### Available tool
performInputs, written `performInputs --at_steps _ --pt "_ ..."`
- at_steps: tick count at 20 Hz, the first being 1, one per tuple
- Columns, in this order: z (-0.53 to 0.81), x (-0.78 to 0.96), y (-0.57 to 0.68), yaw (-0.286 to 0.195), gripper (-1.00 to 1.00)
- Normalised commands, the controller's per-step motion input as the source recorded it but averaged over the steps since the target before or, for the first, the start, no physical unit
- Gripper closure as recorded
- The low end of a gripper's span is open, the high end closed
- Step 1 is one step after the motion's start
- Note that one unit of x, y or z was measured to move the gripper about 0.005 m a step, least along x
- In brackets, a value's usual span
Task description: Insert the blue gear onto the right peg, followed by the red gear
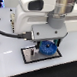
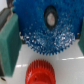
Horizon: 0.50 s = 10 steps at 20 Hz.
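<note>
Blue gear (image 2: 45, 27) is held clamped in the claw (image 1: 46, 47) above the plate (image 1: 26, 54); lowering onto the right peg is judged next, red gear (image 2: 41, 72) waiting.

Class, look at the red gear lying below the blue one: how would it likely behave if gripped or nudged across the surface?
The red gear looks like a solid moulded disc, so probably stiff and light. Lying flat on the glossy white surface, it would likely slide rather than roll or tip. Its toothed rim should give the pincer some grip, though it may turn slightly.

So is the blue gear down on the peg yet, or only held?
Cannot tell. The blue gear sits low over the grey plate between the gripper fingers; the peg is hidden.
</note>
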Motion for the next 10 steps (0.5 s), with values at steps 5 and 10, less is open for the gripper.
performInputs --at_steps 5,10 --pt "-0.17 0.14 0.0 0.0 1.0" --pt "0.17 0.07 0.11 0.0 -1.0"
